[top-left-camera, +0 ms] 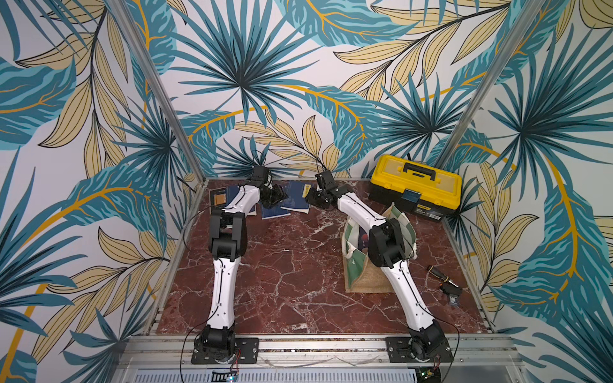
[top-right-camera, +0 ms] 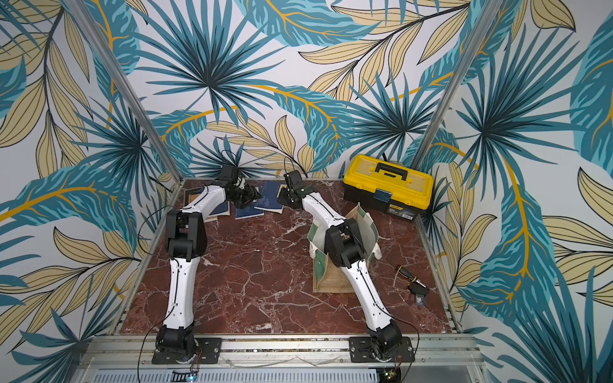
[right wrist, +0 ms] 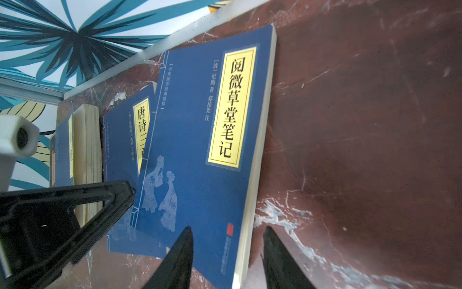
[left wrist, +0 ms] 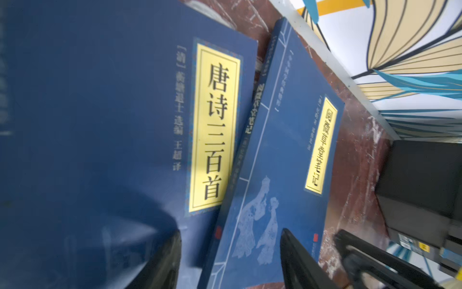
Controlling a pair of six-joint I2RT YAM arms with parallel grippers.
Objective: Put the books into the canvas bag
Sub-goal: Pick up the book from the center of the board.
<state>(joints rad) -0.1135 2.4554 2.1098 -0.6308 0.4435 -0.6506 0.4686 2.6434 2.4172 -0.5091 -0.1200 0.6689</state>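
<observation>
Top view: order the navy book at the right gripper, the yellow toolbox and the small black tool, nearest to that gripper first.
1. Navy book, at the right gripper's tips.
2. Yellow toolbox, back right corner.
3. Small black tool, right edge, toward the front.

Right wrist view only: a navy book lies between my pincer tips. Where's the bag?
Observer: The bag stands open behind the right pincer, toward the robot's base, partly under the right arm.
Operator: What's around it?
Observer: A yellow toolbox sits in the far right corner, beyond the bag.
Operator: Is the left pincer holding anything?
Observer: No. The left wrist view shows the left pincer open over that same book, gripping nothing.
</observation>
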